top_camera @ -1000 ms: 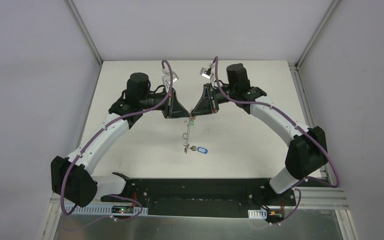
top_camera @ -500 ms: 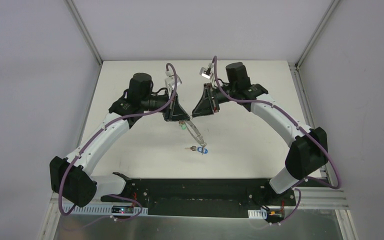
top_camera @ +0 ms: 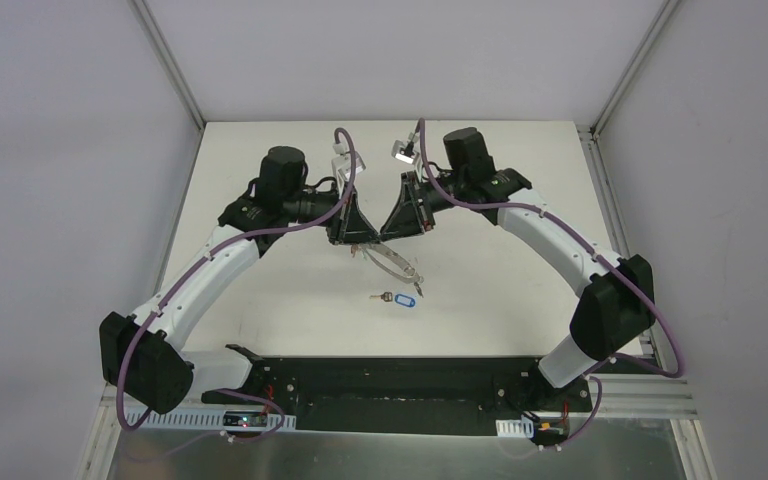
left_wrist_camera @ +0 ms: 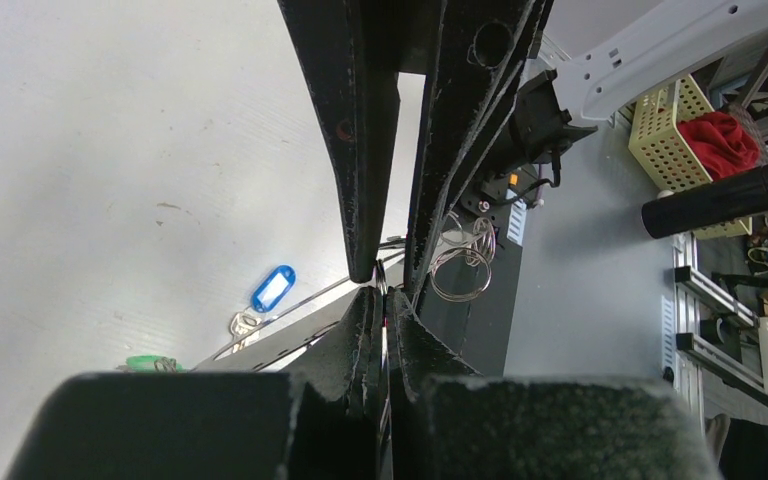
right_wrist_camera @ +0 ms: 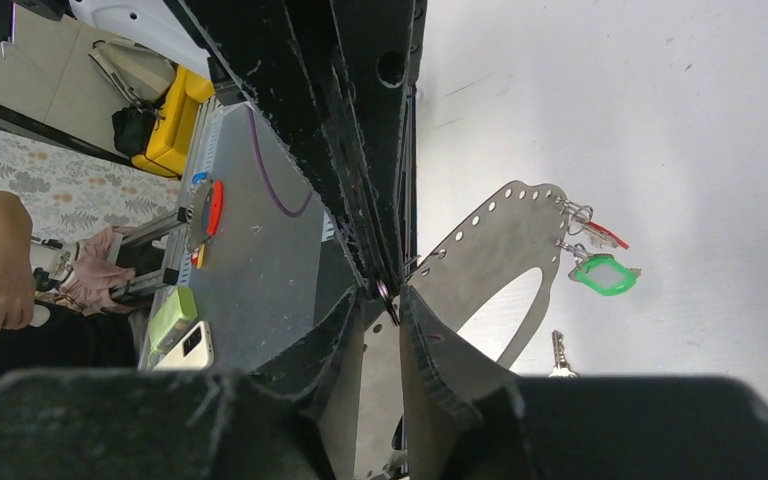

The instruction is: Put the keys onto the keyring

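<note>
Blue-tagged key (top_camera: 398, 298) lies on the counter (top_camera: 290, 290), unmoved. Beyond it the perforated silver keyring (right_wrist_camera: 505, 245), red tag (right_wrist_camera: 600, 235) and green tag (right_wrist_camera: 600, 273) dangling, hangs clamped in the left fingers (left_wrist_camera: 350, 345); the right fingers (right_wrist_camera: 440, 345), slightly parted, have closed back in.

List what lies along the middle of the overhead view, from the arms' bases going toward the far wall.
From near to far: base bar → key with the blue tag → keyring, held up at a slant → left gripper and right gripper, about level with each other at the keyring's far end.
</note>
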`<state>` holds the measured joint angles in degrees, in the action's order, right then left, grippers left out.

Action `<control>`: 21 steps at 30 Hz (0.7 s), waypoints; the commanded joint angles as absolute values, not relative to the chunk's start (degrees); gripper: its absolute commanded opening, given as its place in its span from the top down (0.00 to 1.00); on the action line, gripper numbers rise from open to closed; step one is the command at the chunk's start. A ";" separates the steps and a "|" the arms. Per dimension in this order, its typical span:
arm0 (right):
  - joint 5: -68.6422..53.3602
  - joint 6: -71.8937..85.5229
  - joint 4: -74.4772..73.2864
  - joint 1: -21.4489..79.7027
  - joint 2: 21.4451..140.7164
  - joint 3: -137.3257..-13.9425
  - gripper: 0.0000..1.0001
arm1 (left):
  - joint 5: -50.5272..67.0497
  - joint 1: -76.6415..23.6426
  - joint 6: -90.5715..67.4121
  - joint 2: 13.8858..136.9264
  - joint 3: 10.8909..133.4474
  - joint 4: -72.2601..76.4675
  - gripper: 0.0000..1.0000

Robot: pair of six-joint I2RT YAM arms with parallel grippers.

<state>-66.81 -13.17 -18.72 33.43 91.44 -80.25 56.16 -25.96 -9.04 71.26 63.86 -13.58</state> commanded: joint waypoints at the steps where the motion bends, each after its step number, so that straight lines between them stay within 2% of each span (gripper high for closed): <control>1: -67.33 -15.62 -19.77 34.06 90.69 -83.54 0.79 | 58.59 -26.54 -7.45 71.14 66.28 -12.35 1.00; 4: -67.10 -16.20 -20.35 34.15 90.75 -83.86 0.84 | 58.59 -26.54 -7.43 71.22 66.19 -12.30 1.00; 9: -67.02 -16.44 -20.59 34.12 90.70 -83.69 1.00 | 58.54 -26.54 -7.23 71.21 66.18 -12.23 1.00; 14: -67.04 -15.09 -19.71 33.89 90.70 -83.82 1.00 | 57.53 -26.31 -7.14 70.55 65.87 -10.54 1.00; 15: -67.18 -14.06 -18.96 33.75 90.68 -83.84 1.00 | 57.27 -26.10 -7.59 70.31 65.72 -9.70 0.98; 19: -68.49 -8.10 -13.56 32.83 90.60 -83.41 1.00 | 57.90 -23.72 -16.57 69.12 62.92 0.42 0.76; 21: -68.99 -5.42 -10.39 32.35 90.37 -82.59 1.00 | 58.04 -22.48 -21.81 68.67 60.73 7.15 0.71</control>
<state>-66.46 -11.16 -18.04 32.73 91.46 -81.34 56.60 -24.38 -12.36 71.07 62.94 -8.19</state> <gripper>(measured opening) 0.007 0.257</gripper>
